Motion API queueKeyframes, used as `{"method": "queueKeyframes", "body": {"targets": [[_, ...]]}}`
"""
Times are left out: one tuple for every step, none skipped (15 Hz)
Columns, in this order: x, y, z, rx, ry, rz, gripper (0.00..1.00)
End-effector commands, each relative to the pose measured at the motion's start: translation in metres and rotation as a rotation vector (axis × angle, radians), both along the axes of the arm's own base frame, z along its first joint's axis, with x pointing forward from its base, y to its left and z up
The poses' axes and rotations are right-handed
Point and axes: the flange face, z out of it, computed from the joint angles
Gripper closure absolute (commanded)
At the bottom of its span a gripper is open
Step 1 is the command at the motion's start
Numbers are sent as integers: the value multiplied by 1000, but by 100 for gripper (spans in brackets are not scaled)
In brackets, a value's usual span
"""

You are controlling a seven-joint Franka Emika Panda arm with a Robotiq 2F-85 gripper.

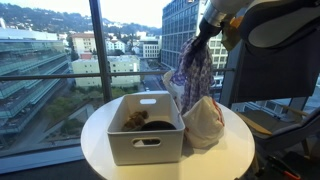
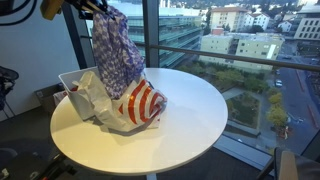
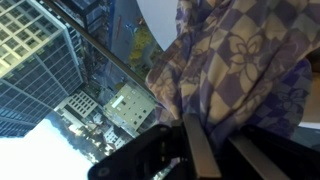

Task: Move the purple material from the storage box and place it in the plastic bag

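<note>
My gripper [image 1: 203, 38] is shut on the purple patterned cloth [image 1: 194, 68] and holds it up in the air. The cloth hangs down above the plastic bag [image 1: 205, 122], which has red and white print and lies on the round white table [image 1: 100, 130] beside the white storage box [image 1: 146, 140]. In an exterior view the cloth [image 2: 117, 55] hangs over the bag [image 2: 140, 103] and the box [image 2: 75, 84]. In the wrist view the cloth [image 3: 240, 60] fills the right side, pinched between the fingers [image 3: 215, 135].
The storage box holds some dark and tan items [image 1: 138, 120]. The table stands right by a floor-to-ceiling window [image 1: 60, 50] with a city view. A chair or furniture edge [image 2: 290, 165] shows at the lower right.
</note>
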Motion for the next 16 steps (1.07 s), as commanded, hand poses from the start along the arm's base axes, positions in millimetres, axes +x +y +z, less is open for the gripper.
{"method": "queueKeyframes", "body": {"targets": [[-1,-1,-20,41,137,56,98],[0,-2,-28,47,170,61,98],[2,-2,-36,64,201,72,98],[4,-3,-43,75,224,80,98],[6,-2,-47,87,242,93,98],[9,-2,-53,102,273,102,98],[14,-2,-63,121,312,117,98],[17,-1,-71,131,349,129,98],[22,-1,-78,147,374,141,98],[27,-1,-86,161,396,145,98],[32,-1,-92,176,416,153,98],[38,0,-97,186,422,166,95],[44,3,-100,187,425,183,95],[49,6,-101,188,415,202,95],[54,8,-100,189,399,216,96],[59,8,-100,189,380,227,96]]}}
